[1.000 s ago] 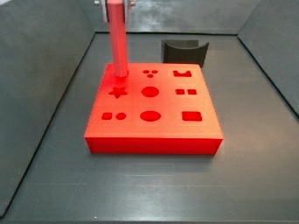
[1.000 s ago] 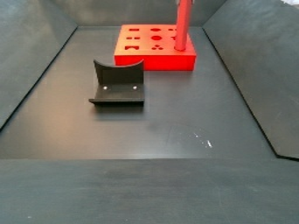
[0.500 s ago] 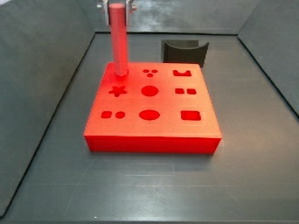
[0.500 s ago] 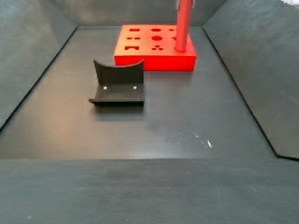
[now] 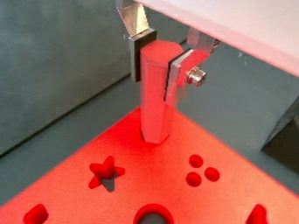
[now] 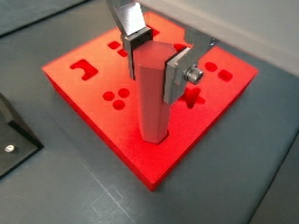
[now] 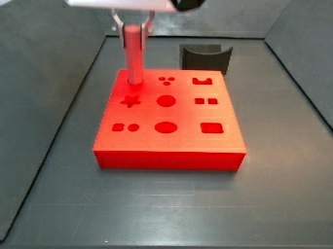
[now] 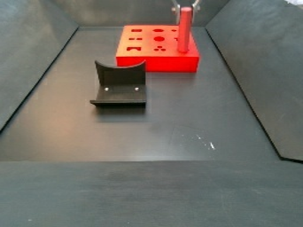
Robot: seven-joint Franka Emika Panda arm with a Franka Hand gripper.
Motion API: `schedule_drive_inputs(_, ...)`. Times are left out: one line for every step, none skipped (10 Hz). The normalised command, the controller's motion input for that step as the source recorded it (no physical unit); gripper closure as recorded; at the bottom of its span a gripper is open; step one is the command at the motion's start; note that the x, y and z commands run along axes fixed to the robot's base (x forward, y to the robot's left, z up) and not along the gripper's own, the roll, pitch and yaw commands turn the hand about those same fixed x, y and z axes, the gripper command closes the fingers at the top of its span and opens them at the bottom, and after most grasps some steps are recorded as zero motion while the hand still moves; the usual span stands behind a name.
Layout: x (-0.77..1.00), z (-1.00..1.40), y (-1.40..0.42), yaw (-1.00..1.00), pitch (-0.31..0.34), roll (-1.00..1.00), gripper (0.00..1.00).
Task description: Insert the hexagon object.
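In both wrist views we see our tool (image 5: 162, 59) clamped on the upper end of the hexagon object (image 5: 156, 96), which stands upright with its lower end sunk into a corner hole of the red block (image 6: 187, 131). In a side view that block (image 7: 169, 122) lies mid-frame on the counter (image 7: 286, 195), with the rod (image 7: 132, 53) at its upper left. We judge the insertion under way; next we should press straight down, then release.

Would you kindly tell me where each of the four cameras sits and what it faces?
Wrist view: above the gripper, looking down the hexagon object onto the red block.
Wrist view: same gripper, rod, block corner.
Side view: before the block, facing the dark holder.
Side view: opposite end, holder nearest.
All show the rod.
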Motion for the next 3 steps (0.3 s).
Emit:
schedule_drive_inputs(0.00,-0.63,0.00,-0.17,0.000,0.08,1.00)
schedule_drive_inputs(0.00,-0.36,0.00,-0.07,-0.010,0.01,1.00)
schedule_drive_inputs(0.00,0.00,0.00,0.00,0.000,0.00,1.00)
